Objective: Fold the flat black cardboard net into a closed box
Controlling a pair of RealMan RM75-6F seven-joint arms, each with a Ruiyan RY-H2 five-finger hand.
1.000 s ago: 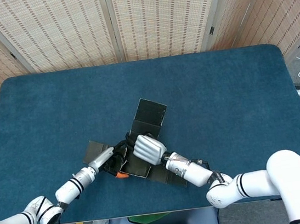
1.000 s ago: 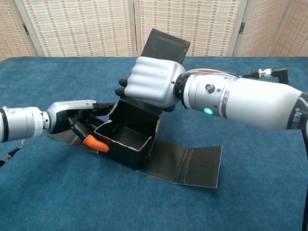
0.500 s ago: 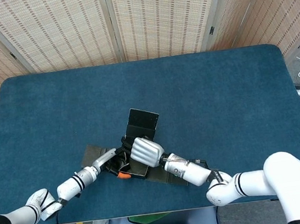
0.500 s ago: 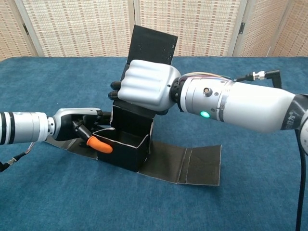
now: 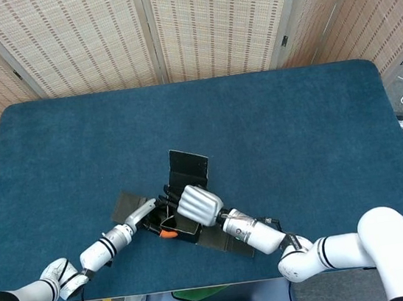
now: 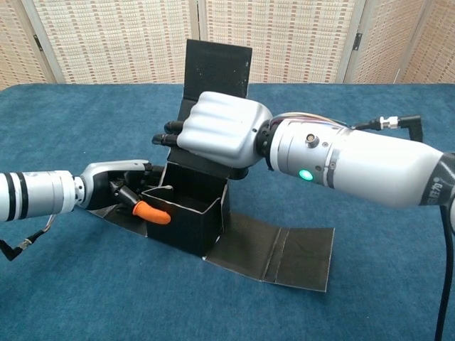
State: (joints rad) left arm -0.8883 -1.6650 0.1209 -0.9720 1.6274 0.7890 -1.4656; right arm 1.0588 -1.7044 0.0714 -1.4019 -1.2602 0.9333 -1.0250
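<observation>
From the head view we look down on a blue table (image 5: 280, 125) and see the black cardboard box (image 5: 181, 201) lying a little left of the middle, toward the near edge. Its tall back flap (image 5: 188, 168) stands up on the far side. Our right hand (image 5: 199, 203) sits on top of the box with its fingers curled over the back wall, holding it. Our left hand (image 5: 141, 212) comes in from the left and touches the left side of the box, but here we cannot tell how its fingers lie. From the chest view we see the box (image 6: 186, 217) half built, with its walls up and the top open. A flat part of the cardboard (image 6: 284, 246) lies on the table to the right. The right hand (image 6: 219, 133) grips the top of the back wall. The left hand (image 6: 121, 190) presses the left wall, and its orange fingertip (image 6: 153, 212) lies against the outside of the box.
</observation>
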